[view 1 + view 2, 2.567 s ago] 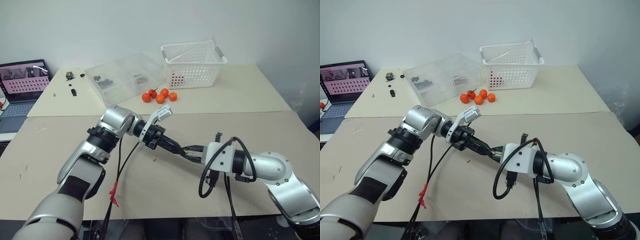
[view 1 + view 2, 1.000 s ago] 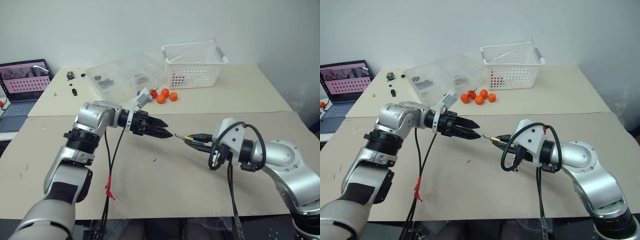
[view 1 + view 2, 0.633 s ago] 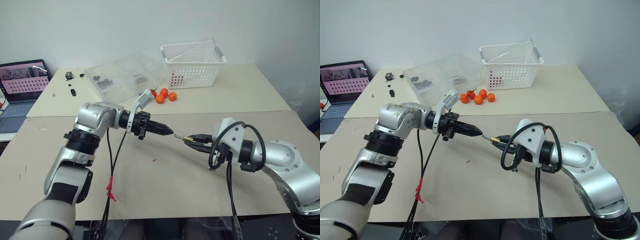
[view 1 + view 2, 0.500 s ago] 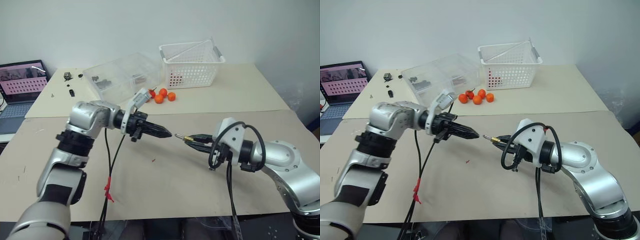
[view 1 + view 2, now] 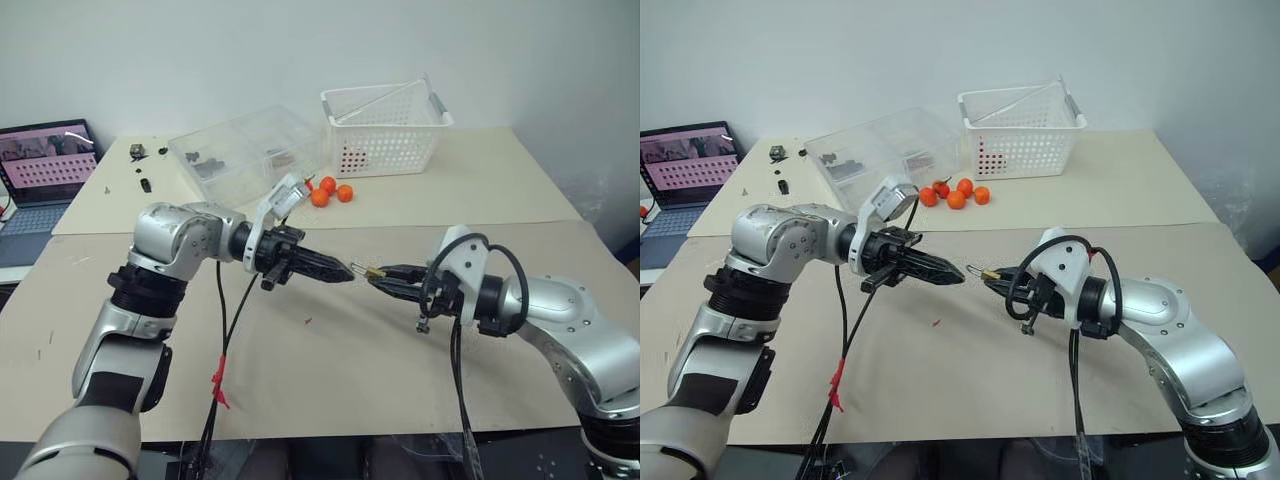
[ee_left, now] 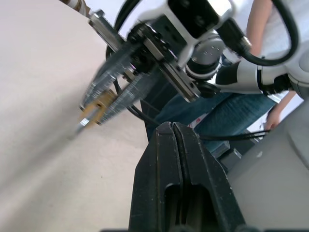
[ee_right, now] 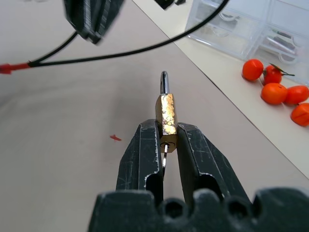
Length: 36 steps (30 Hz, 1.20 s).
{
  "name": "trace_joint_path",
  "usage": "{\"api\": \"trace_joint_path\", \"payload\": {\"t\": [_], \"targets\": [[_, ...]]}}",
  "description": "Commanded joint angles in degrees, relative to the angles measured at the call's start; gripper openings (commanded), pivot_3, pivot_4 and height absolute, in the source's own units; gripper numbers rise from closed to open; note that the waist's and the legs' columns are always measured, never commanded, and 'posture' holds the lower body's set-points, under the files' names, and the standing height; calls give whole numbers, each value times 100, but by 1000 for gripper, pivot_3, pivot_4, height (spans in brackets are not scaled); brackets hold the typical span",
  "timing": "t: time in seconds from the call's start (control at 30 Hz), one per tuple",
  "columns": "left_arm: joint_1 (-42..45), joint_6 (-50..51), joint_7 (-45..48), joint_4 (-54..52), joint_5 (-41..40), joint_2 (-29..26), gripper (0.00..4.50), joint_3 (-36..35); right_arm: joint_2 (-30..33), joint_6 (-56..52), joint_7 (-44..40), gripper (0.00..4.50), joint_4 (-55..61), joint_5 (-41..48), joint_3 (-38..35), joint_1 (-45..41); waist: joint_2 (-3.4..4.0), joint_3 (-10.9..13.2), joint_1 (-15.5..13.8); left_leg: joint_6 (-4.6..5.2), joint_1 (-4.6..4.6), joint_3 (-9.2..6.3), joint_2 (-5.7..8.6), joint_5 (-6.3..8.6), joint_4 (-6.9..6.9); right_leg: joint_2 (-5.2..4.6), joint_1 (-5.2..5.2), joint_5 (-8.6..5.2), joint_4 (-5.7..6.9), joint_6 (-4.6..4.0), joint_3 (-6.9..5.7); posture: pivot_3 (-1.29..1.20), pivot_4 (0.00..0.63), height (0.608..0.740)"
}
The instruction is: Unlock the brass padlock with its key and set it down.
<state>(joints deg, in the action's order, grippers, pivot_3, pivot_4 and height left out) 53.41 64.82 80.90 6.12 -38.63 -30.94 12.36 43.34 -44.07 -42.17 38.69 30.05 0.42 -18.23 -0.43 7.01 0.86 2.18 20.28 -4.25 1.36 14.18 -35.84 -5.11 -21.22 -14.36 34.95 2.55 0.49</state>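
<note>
The brass padlock (image 7: 166, 116) is held above the table (image 5: 330, 380), clamped by its gold body between the two black fingers of the right gripper (image 7: 164, 145), with the silvery shackle pointing outward toward the left arm and the key (image 7: 164, 157) seen as a thin metal sliver in the keyhole end, tucked down between the fingers. The left gripper (image 5: 945, 274) is carried level just beside the shackle tip, its jaws pressed fully together on nothing, a small gap being left between its tip and the lock. The step in hand is judged to be the unlocking itself, not yet completed: the shackle is seen seated in the body. The next move is thought to call for a very fine alignment, either for the shackle to be pulled or for the key to be reached and turned; since the key lies inside the right gripper's grasp, access to it is poor and a regrasp may be needed. The lock body is a small, hard, mottled brass block with flat faces, the shackle a thin polished loop, both likely to slip under smooth pads. The fingers are ribbed black plastic. The table is covered in matt beige board; a clear plastic box (image 5: 250, 150), a white perforated basket (image 5: 385, 130) and small glossy tomatoes (image 5: 331, 190) are set well apart from the work.
</note>
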Motion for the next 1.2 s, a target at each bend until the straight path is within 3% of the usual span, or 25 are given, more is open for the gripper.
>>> {"api": "trace_joint_path", "payload": {"t": [0.03,0.73,1.2], "targets": [[119,-34,-67,-30,-131,38,50,-153,-35,-139,131,209,259,274,-262,-190,0,0,-5,0,0,0,1,0,0,-1,0,0,0,0,0,0,150,740],[253,-395,-192,385,93,227,50,-39,42,-931,668,209,770,1555,-683,-229,0,0,-9,0,1,0,3,0,2,-4,0,0,-4,0,2,0,150,740],[322,-452,-166,494,153,260,50,-32,277,-973,842,209,1077,1874,-625,-79,-1,0,-11,0,1,0,4,0,2,-4,0,0,-4,0,0,0,150,740]]}}
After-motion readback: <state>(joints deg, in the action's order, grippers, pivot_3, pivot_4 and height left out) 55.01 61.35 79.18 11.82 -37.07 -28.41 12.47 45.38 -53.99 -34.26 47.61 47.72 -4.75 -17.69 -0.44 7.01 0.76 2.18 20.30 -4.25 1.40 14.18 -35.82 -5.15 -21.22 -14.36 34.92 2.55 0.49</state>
